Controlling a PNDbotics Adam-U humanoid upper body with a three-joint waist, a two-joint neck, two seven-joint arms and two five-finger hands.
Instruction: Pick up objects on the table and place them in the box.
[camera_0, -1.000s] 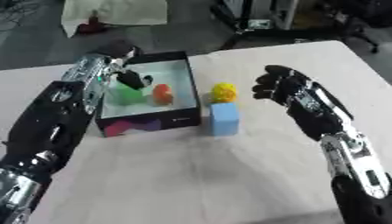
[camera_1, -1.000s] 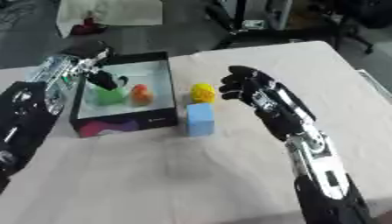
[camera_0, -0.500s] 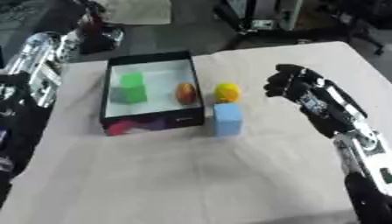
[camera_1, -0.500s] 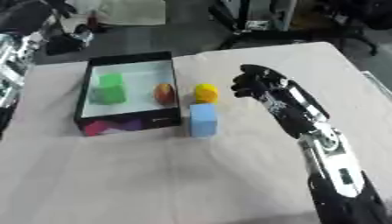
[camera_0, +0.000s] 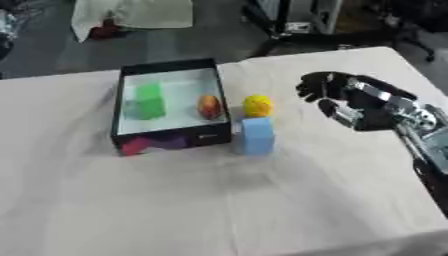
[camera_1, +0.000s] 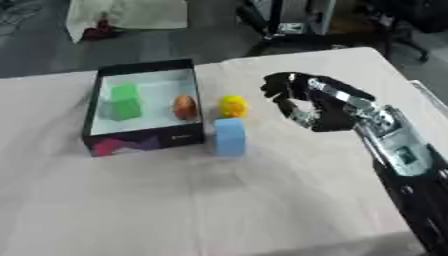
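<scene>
Pale table (camera_0: 175, 200): black box (camera_0: 171, 137) holds green block (camera_0: 149, 101) and orange ball (camera_0: 208, 106). Yellow ball (camera_0: 256, 105), blue block (camera_0: 256, 135) just outside. Right hand (camera_0: 350, 100) nearby, fingers spread, empty.

Soft, even light; overall blur.

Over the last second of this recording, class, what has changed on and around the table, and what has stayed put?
The left hand, which hovered over the box a second ago, has pulled up and back and is now out of view. The right hand, open, still hangs just right of the yellow object. The green block and orange object remain in the box; the blue block stays outside it.
</scene>
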